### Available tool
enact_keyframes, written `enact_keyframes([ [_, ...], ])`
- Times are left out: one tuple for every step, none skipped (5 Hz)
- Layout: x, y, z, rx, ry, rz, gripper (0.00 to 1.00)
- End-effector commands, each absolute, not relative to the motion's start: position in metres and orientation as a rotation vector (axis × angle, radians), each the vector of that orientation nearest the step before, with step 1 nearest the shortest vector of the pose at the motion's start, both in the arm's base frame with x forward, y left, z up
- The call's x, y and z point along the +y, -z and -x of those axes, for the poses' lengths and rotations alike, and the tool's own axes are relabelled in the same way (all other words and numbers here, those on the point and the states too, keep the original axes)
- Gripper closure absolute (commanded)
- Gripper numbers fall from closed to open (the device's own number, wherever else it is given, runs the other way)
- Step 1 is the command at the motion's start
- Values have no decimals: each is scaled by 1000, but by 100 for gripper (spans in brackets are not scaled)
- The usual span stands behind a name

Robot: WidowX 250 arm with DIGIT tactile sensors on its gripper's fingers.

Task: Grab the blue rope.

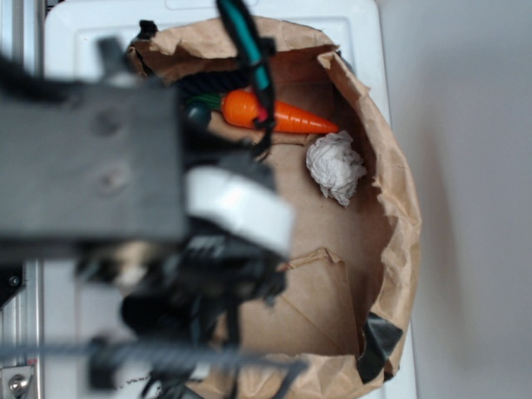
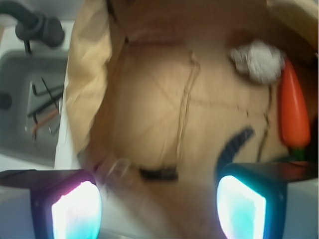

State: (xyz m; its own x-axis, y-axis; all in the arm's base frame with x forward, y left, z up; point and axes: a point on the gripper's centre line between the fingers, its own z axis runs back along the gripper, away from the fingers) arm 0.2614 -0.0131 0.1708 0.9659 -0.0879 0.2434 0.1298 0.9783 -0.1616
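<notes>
So the thing that matters here is where the blue rope (image 2: 238, 143) sits relative to the claw (image 2: 159, 209) — in the wrist view it shows as a short dark twisted stretch lying on the brown paper (image 2: 149, 109), just beyond the right finger (image 2: 241, 204) and a bit to its outer side, not centered in the gap. Its visible length runs on a diagonal, from near the right finger's top edge up and away toward the right, so its long axis is skewed against the line between the two fingers. The rest of it disappears behind that finger, so I can't tell how it curves from there. The claw is spread wide with no rope between the left finger (image 2: 75, 211) and the right one — just paper and a small dark object in the gap. In the exterior view the rope is mostly hidden under the blurry arm; only a dark bit (image 1: 212, 83) peeks out at the far side of the paper, right above the orange carrot (image 1: 278, 112). The carrot and a crumpled white wad (image 1: 335, 166) sit close by on the right, apart from the rope. My guess is the claw needs to slide right and maybe twist a little so the cord ends up crosswise between the fingers before closing. The wrist picture is pretty blurry though, so take the angle loosely.
</notes>
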Motion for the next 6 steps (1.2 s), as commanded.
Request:
enact_keyframes([
  [11,-144,-282,-278,119,198,0],
  [11,-122,-280,-239,134,189,0],
  [3,-90,-286,-223,139,137,0],
  [-4,-74,-289,-216,125,116,0],
  [-7,-64,-290,-213,114,82,0],
  [-7,-64,-290,-213,114,82,0],
])
